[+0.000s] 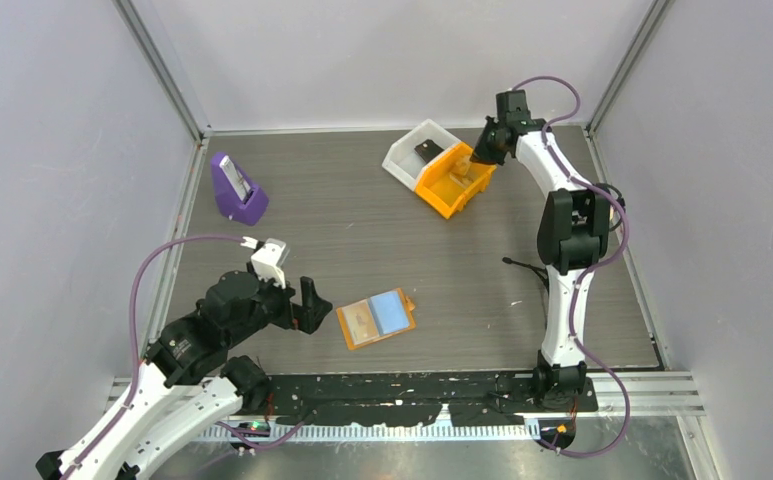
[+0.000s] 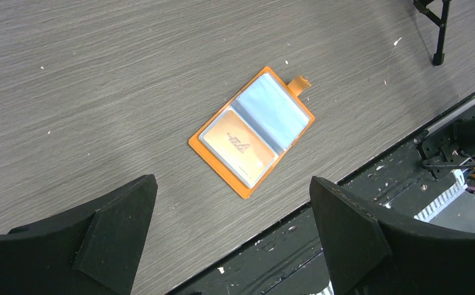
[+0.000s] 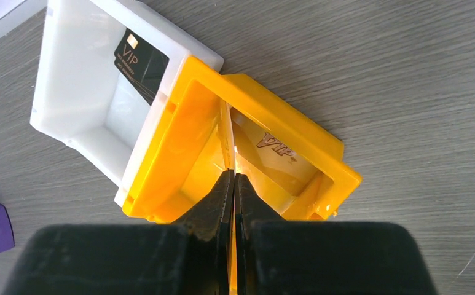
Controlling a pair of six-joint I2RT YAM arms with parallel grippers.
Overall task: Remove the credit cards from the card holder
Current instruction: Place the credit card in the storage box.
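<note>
Orange, gold and blue on a grey wood-grain surface [image 1: 292,180]

Near the surface's front edge, the flat orange square card holder [image 2: 251,136] shows one light blue inner panel and one tan-gold card [image 2: 238,147] with dark script. Toward the far right corner, a white plastic bin [image 3: 69,74] carries a black card [image 3: 141,58] lettered "VIP" in gold. The yellow-orange plastic bin [image 3: 284,117] touching it carries a gold card [image 3: 278,150] with dark "VIP" script. The black right gripper [image 3: 233,178] pinches a thin yellow-gold card edge [image 3: 227,135]. The left gripper [image 1: 314,305] is black too. A purple stand [image 1: 237,200] at the far left corner bears a white piece.
</note>
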